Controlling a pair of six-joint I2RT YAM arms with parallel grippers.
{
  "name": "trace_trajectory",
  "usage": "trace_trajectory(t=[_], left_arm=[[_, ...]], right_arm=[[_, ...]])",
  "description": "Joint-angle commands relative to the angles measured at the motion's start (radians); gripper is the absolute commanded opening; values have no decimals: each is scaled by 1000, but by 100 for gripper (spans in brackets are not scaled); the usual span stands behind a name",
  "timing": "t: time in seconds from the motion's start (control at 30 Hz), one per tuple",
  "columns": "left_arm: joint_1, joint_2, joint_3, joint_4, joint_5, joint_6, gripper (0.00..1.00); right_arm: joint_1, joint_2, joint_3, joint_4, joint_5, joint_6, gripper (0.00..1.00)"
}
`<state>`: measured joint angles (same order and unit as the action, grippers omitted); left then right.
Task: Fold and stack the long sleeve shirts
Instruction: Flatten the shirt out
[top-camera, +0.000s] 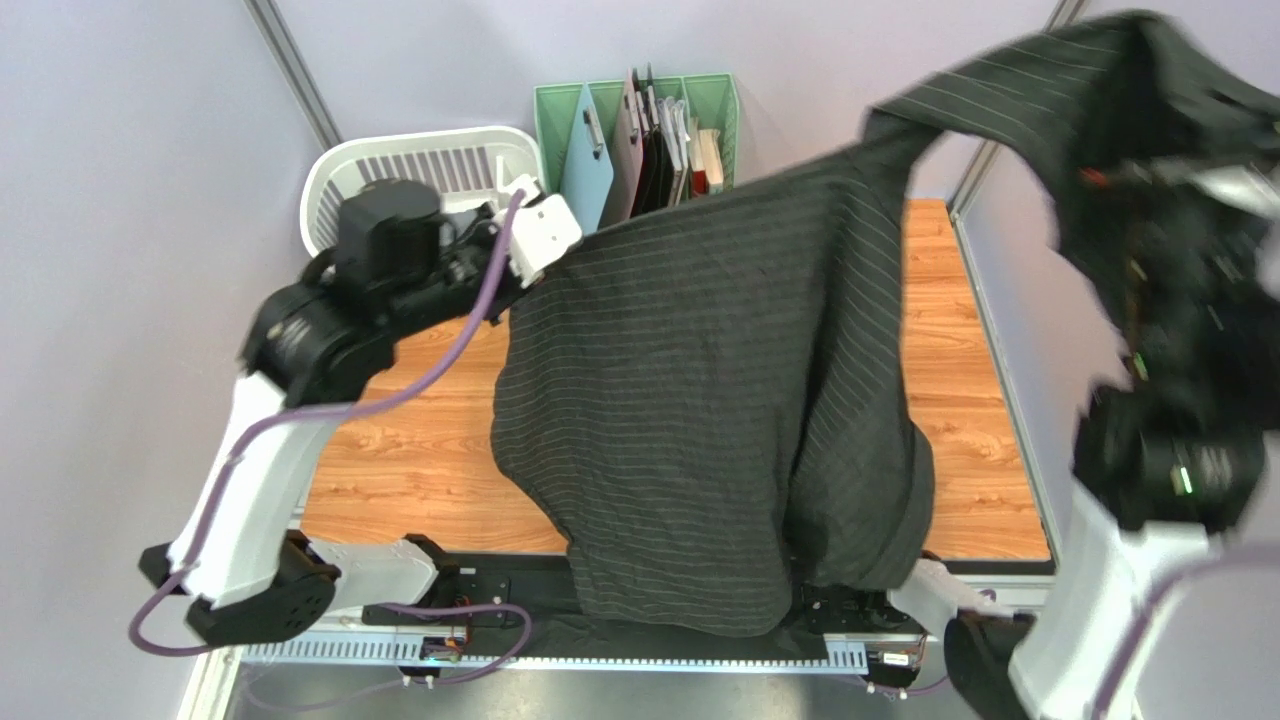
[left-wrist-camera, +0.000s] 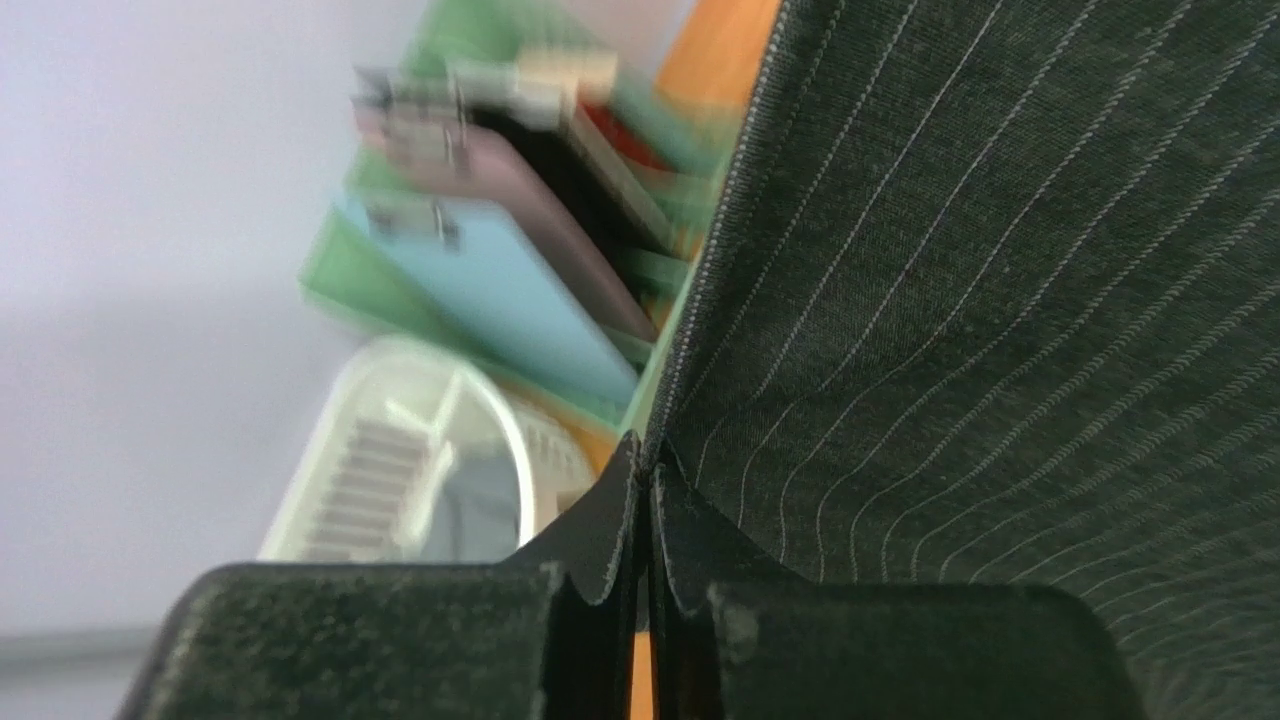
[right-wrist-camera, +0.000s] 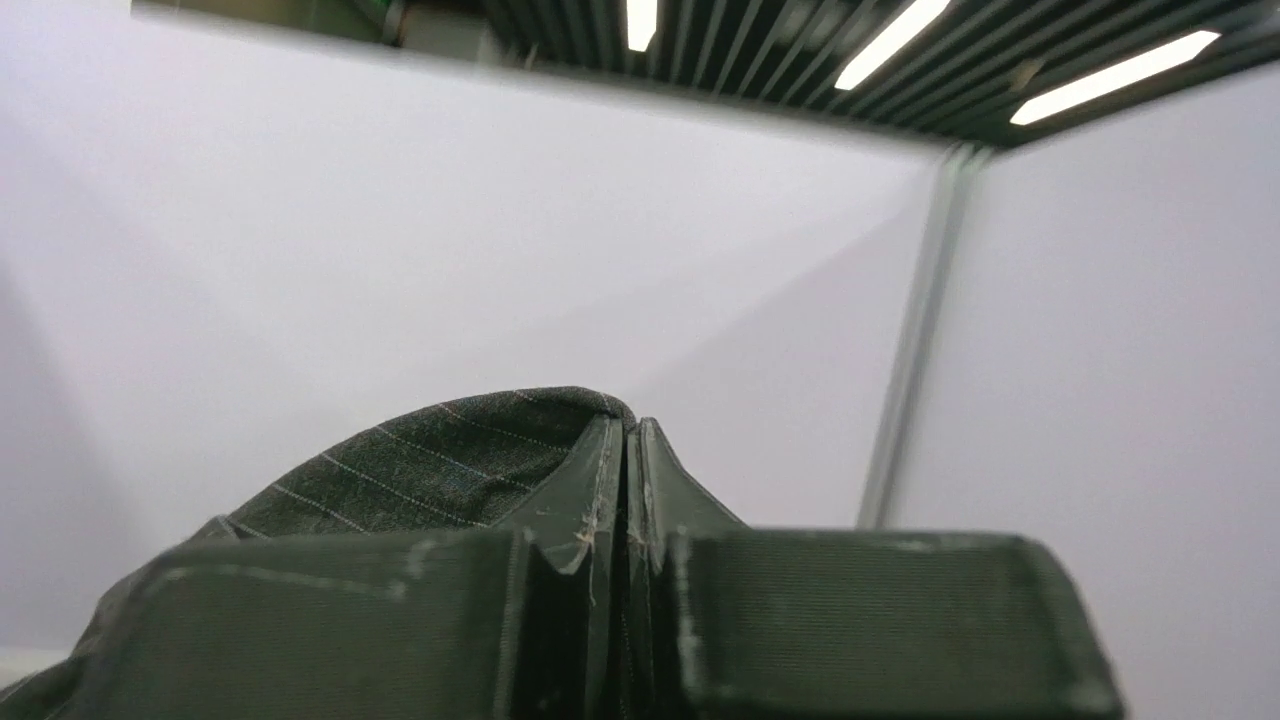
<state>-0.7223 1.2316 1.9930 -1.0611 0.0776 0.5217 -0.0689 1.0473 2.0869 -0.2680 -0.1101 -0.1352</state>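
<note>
The left gripper (left-wrist-camera: 646, 468) has its jaws pressed fully together, pinching an edge of the pinstriped shirt (top-camera: 706, 375) between the fingertips. In the left wrist view the cloth runs up and to the right from this pinch point, and its pale stripes fan outward. The right gripper (right-wrist-camera: 628, 450) is likewise closed tight on the shirt, with a fold of the cloth bunched against its left finger. In the top view this gripper is raised high at the right, blurred and partly wrapped in cloth. The shirt hangs spread between the two grippers, its upper edge sloping up from left to right. The body drapes down over the middle of the table (top-camera: 406, 465), and the lower part covers the near edge between the arm bases. Whether it rests on the tabletop cannot be told. Behind the shirt, at the far edge, stands a green rack (top-camera: 559, 113) holding boards and folders. A white basket (top-camera: 406, 158) sits just to the rack's left, behind the left arm.
</note>
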Motion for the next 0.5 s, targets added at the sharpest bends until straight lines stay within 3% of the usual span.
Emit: trace_trajectory(t=[0.0,0.17,0.3,0.47], left_arm=[[227,26,-213,38,23,-43,0],[276,86,-460,160,57,-11,0],[340,218,-539,246,13,-5,0],[438,351,-537,305,30,-45,0]], right_arm=[[49,219,-62,-144,-77,10,0],[226,356,-94,-409,-112,35,0],[346,324,-350,-372,-203,129,0],[521,281,-479,-424,-388,138,0]])
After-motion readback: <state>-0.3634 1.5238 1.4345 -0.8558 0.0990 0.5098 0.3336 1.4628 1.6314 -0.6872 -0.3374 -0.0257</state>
